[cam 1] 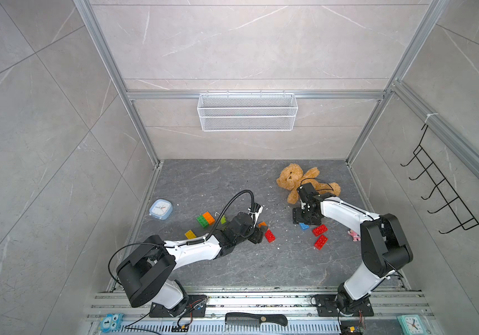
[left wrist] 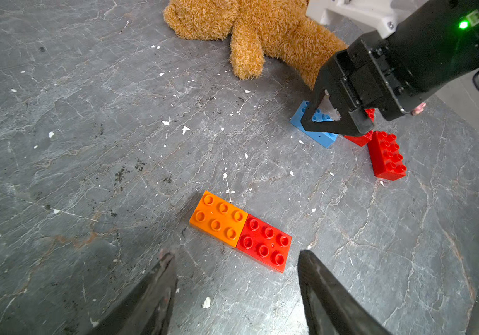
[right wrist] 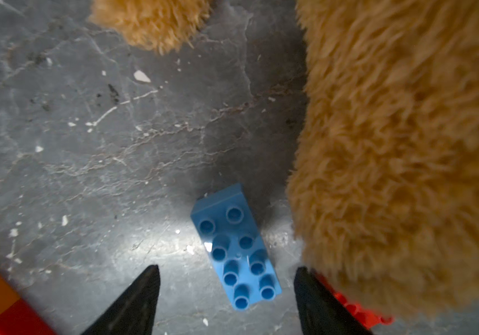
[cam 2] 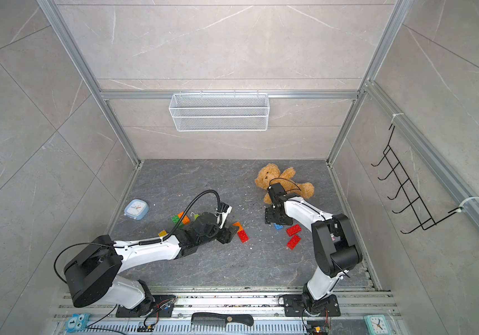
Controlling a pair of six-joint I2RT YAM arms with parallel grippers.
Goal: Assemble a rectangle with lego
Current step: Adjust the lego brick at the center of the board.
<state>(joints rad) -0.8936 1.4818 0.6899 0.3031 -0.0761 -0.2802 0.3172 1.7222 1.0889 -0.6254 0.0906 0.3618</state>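
An orange brick (left wrist: 218,218) and a red brick (left wrist: 264,242) lie end to end on the dark floor, studs up. My left gripper (left wrist: 235,255) is open just short of them, holding nothing. A blue brick (right wrist: 236,249) lies flat, and my right gripper (right wrist: 226,269) is open with one finger either side of its near end, neither touching it. Two more red bricks (cam 1: 319,230) (cam 1: 320,242) lie beside the blue one. In both top views a green-and-orange pair (cam 1: 205,219), a lime brick (cam 1: 223,219) and a yellow brick (cam 1: 190,234) sit beyond the left arm.
A brown teddy bear (cam 1: 299,179) lies right behind the right gripper, close to the blue brick. A blue alarm clock (cam 1: 160,208) stands at the far left and a pink figurine (cam 1: 354,235) under the right arm. A wire basket (cam 1: 247,111) hangs on the back wall.
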